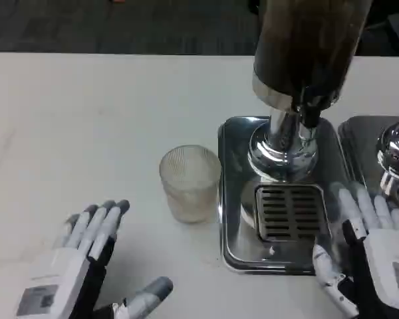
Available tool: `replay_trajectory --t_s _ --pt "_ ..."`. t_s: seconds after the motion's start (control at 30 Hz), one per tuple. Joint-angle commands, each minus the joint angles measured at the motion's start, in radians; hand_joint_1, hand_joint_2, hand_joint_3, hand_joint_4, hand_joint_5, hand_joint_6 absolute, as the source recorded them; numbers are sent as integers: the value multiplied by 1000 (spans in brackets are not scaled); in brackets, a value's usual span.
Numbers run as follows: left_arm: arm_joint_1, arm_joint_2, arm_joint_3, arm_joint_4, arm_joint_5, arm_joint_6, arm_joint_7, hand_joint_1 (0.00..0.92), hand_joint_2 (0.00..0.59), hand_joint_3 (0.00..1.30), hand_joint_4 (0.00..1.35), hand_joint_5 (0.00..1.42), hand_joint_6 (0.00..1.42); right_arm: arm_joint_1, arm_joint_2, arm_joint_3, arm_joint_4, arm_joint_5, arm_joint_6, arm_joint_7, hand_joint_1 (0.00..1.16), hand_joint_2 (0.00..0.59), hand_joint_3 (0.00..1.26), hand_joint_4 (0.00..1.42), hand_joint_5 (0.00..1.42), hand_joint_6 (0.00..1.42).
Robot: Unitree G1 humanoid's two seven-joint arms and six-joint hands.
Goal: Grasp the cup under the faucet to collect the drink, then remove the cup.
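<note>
A clear ribbed glass cup (190,183) stands upright on the white table, just left of the dispenser's steel base (236,199). It is beside the slotted drip grate (290,212), not on it. The faucet (308,106) hangs above the grate from a dark drink tank (306,46). My left hand (80,266) hovers open above the table to the cup's lower left, fingers spread, holding nothing. My right hand (369,256) hovers open at the base's right edge, fingers pointing away from me.
A second chrome dispenser base (386,149) stands at the right edge of the picture. The table's far edge (120,54) runs along the top, with dark floor beyond. Bare white tabletop (73,133) spreads left of the cup.
</note>
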Motion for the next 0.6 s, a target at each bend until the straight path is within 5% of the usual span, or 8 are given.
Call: replay_trajectory --t_s 0.03,0.6 --pt "2 -1 -5 -3 8 6 2 0 134 0 0 0 0 -1 -8 -7 -4 6 -8 9 1 532 54 0 0 0" --pt "-18 20 33 10 -30 -31 16 0 134 0 0 0 0 -4 18 11 -11 -6 10 13 0 534 54 0 0 0"
